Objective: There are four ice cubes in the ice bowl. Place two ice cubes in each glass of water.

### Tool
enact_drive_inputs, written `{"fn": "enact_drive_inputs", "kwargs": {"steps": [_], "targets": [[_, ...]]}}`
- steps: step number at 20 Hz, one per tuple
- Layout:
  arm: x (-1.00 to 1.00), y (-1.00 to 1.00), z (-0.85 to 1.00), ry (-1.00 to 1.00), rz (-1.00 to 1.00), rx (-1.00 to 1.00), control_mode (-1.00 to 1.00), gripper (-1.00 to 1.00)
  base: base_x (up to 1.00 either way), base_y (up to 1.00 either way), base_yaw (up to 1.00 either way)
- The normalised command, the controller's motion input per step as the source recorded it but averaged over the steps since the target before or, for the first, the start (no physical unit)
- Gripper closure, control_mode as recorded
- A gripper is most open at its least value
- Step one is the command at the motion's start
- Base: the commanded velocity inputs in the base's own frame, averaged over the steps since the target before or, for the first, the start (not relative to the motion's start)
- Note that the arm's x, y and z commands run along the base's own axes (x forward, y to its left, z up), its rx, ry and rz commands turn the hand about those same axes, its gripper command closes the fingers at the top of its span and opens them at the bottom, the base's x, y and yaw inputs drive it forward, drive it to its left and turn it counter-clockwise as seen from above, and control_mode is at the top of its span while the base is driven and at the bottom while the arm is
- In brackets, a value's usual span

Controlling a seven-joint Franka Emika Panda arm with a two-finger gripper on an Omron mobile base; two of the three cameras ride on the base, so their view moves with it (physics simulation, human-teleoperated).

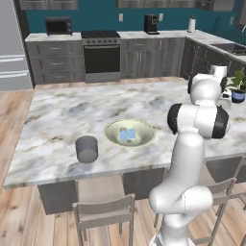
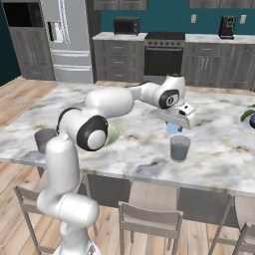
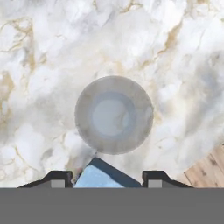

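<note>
My gripper (image 2: 174,127) hangs over the island counter, shut on a pale-blue ice cube (image 2: 173,129). In the hand view the cube (image 3: 101,177) sits between the two dark fingertips (image 3: 57,178), just off the rim of a grey glass of water (image 3: 113,114) seen from straight above. That glass (image 2: 180,148) stands directly below and slightly nearer than the gripper. The second glass (image 1: 86,148) stands near the counter's front left, also seen at the left as glass (image 2: 45,139). The yellow-green ice bowl (image 1: 144,141) holds pale-blue ice cubes (image 1: 127,134).
The marble island counter (image 1: 62,115) has stools along its near edge, one stool (image 1: 103,211) below the left glass. A blue plant pot (image 1: 238,96) stands at the far right. My own arm (image 2: 109,102) arches over the counter to the right of the bowl.
</note>
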Motion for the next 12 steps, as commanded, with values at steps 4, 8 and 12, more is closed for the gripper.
{"fn": "enact_drive_inputs", "kwargs": {"steps": [4, 8, 12], "targets": [[0.28, -0.28, -0.24, 0.00, 0.00, 0.00, -1.00, 1.00, 0.00, 0.00, 0.00], [0.21, -0.16, -0.34, 0.00, 0.00, 0.00, -1.00, 1.00, 0.00, 0.00, 0.00], [0.19, -0.16, -0.28, 0.00, 0.00, 0.00, -1.00, 1.00, 0.00, 0.00, 0.00]]}}
